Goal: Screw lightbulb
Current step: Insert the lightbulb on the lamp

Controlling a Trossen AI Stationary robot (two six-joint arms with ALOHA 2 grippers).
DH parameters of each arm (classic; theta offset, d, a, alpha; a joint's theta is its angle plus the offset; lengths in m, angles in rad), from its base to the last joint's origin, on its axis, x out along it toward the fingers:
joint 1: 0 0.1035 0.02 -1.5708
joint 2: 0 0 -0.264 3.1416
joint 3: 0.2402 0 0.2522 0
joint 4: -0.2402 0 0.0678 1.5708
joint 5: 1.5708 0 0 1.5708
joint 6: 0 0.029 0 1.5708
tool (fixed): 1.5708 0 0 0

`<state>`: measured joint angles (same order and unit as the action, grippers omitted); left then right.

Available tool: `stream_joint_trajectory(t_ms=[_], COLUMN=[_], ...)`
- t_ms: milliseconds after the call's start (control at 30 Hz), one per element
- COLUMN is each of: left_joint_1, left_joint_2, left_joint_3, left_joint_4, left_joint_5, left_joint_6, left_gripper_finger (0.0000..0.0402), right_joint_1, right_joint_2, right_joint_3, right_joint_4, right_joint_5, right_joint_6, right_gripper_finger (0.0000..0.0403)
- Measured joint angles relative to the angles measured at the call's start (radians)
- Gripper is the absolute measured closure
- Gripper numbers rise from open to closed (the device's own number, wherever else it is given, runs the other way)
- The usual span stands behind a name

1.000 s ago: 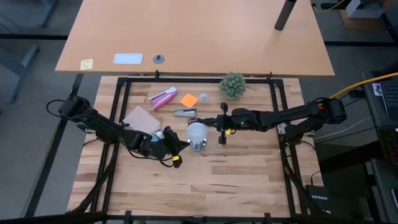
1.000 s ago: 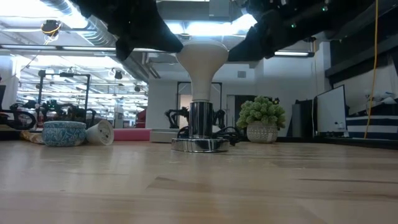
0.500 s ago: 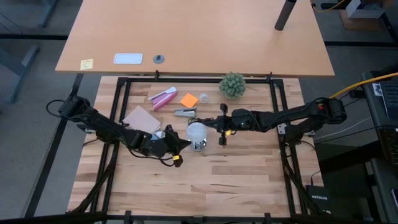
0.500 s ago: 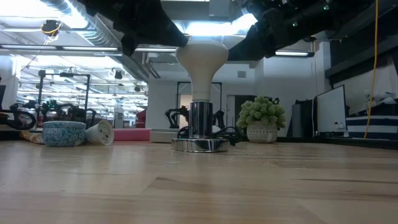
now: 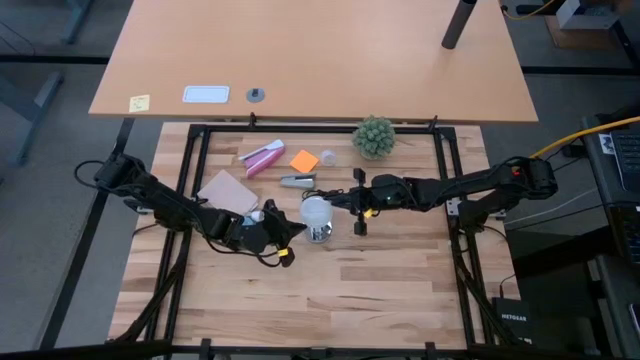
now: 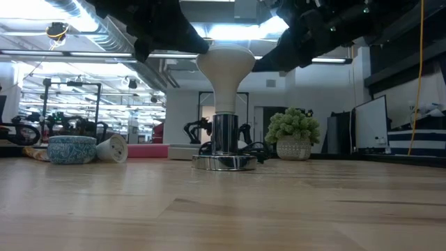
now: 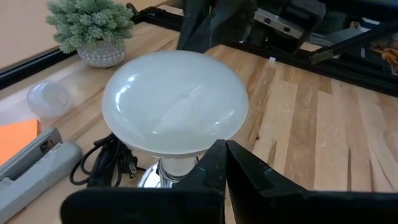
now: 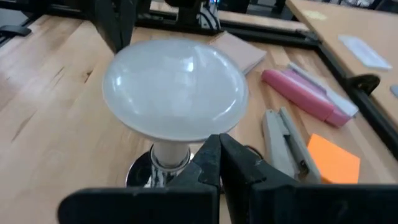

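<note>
The wooden table (image 5: 330, 290) carries the job near its middle, where the lightbulb (image 5: 316, 211) stands upright, dome up, its neck seated in the shiny metal socket (image 6: 224, 143) whose round foot rests flat on the boards. The left gripper (image 5: 297, 231) sits just beside the bulb on one side with its fingers pressed together and holding nothing; the right gripper (image 5: 338, 204) faces it from the other side, likewise closed and empty. In the low view both hang level with the dome, close to its rim, and whether either touches it cannot be told. Turning the bulb home looks like the step in hand, and with pinched tips it probably goes best as light, even contact on opposite flanks of the dome, pushed around the axis rather than sideways, so the socket does not skate. The black cord (image 7: 102, 163) lies coiled near the foot and could snag.
</note>
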<state>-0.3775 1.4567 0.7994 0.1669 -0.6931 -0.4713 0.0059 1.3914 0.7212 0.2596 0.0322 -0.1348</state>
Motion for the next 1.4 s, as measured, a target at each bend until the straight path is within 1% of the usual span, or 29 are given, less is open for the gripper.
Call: stream_joint_trajectory(t_ms=[233, 400, 700, 900, 1267, 1400], left_joint_1=[0.000, 0.000, 0.000, 0.000, 0.001, 0.001], left_joint_2=[0.000, -0.001, -0.002, -0.002, -0.001, -0.001], left_joint_3=[0.000, 0.000, -0.001, -0.001, -0.001, -0.001], left_joint_4=[-0.003, -0.010, -0.049, -0.051, -0.054, -0.054], left_joint_5=[-0.007, -0.016, -0.045, -0.071, -0.119, -0.119], left_joint_6=[0.000, -0.001, -0.031, -0.029, -0.040, -0.043], left_gripper_finger=[0.0401, 0.0401, 0.0401, 0.0401, 0.0401, 0.0401], right_joint_1=[0.000, 0.000, 0.001, 0.001, 0.001, 0.001], right_joint_2=[0.000, 0.000, 0.000, 0.001, 0.001, -0.001], right_joint_3=[-0.001, -0.001, -0.001, -0.001, -0.001, -0.001], right_joint_4=[-0.029, -0.029, -0.029, -0.028, -0.018, -0.018], right_joint_5=[-0.050, -0.056, -0.129, -0.141, -0.280, -0.290], right_joint_6=[0.017, 0.032, 0.033, 0.033, 0.033, 0.033], right_gripper_finger=[0.0394, 0.0394, 0.0394, 0.0394, 0.0394, 0.0394])
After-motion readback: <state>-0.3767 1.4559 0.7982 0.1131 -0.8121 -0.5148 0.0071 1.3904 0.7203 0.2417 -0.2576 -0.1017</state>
